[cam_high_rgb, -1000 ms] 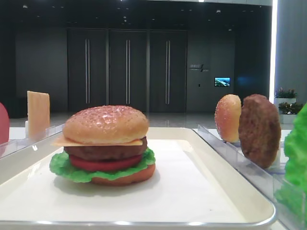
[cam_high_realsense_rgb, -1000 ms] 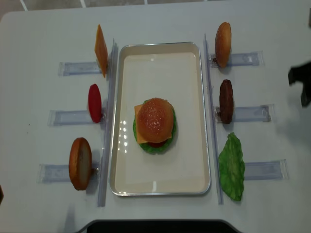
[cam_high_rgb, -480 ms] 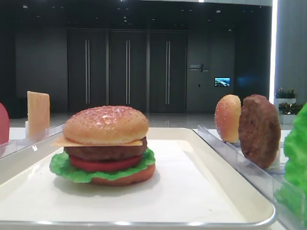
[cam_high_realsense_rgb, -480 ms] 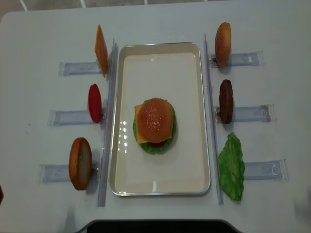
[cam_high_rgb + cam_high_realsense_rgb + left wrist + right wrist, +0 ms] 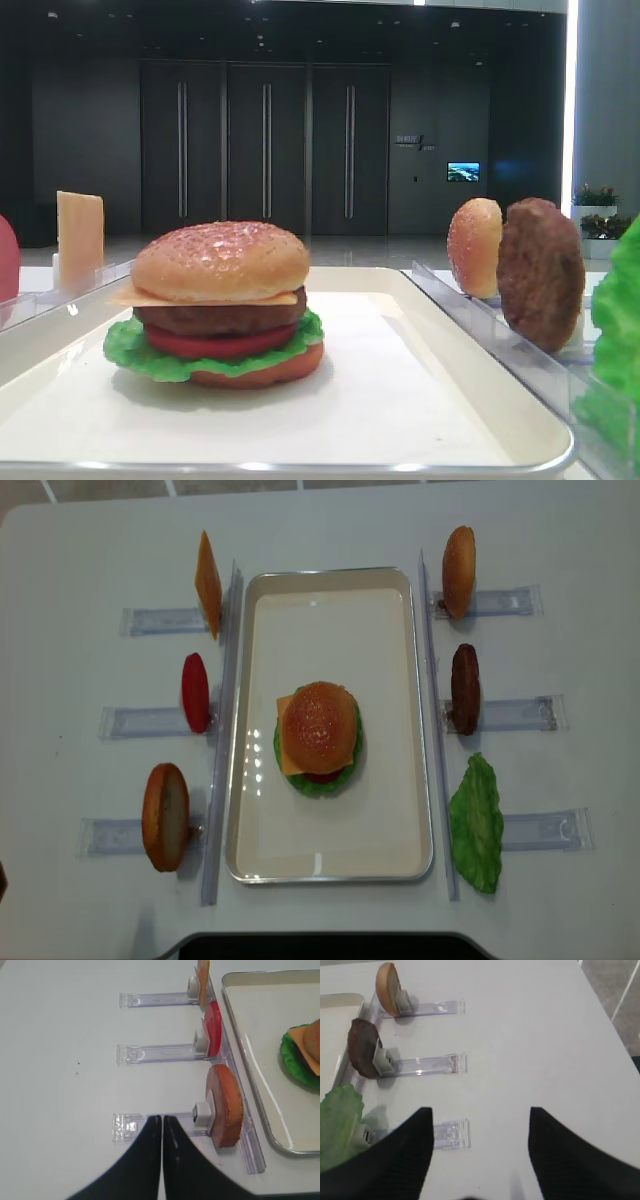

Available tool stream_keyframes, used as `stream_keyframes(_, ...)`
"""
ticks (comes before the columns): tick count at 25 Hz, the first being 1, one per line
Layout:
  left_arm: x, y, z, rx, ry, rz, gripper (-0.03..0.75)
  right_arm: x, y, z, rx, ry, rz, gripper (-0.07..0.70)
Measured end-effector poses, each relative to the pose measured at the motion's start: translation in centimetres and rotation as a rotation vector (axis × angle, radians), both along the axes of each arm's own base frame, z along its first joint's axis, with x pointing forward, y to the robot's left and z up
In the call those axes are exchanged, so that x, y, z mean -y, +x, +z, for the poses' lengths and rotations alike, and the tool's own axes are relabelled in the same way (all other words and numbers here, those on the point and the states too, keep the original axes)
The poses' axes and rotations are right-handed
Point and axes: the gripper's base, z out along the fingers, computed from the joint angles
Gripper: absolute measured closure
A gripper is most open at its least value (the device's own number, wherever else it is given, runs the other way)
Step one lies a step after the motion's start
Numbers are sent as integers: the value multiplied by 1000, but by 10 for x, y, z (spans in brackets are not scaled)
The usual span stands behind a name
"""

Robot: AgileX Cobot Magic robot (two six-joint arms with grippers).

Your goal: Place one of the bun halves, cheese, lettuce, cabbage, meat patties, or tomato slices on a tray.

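Note:
On the cream tray (image 5: 400, 680) stands a stacked burger (image 5: 320, 738): bun, cheese, patty, tomato, lettuce. On racks left of the tray stand a cheese slice (image 5: 208, 580), a tomato slice (image 5: 195, 692) and a bun half (image 5: 165, 816). Right of it are a bun half (image 5: 459, 570), a meat patty (image 5: 465, 688) and a lettuce leaf (image 5: 477, 822). My left gripper (image 5: 161, 1118) is shut and empty, just left of the near bun half (image 5: 226, 1105). My right gripper (image 5: 480, 1110) is open and empty over bare table, right of the lettuce (image 5: 337, 1120).
Narrow clear racks (image 5: 520, 713) stick out sideways from long clear rails (image 5: 225, 730) on both sides of the tray. The table's right edge (image 5: 620, 1035) lies right of the right gripper. Only the left gripper's tip shows in the overhead view, at its left edge.
A second ago the dark right arm showed at the right edge of the overhead view; it has drawn back out of that view. The food has not moved.

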Motion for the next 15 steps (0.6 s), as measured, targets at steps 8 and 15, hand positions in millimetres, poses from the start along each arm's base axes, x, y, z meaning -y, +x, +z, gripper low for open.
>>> stream_keyframes(8, 0, 0, 0, 0, 0, 0, 722, -2, 0, -1, 0, -6, 29, 230)
stream_keyframes(15, 0, 0, 0, 0, 0, 0, 722, -2, 0, -1, 0, -8, 30, 230)
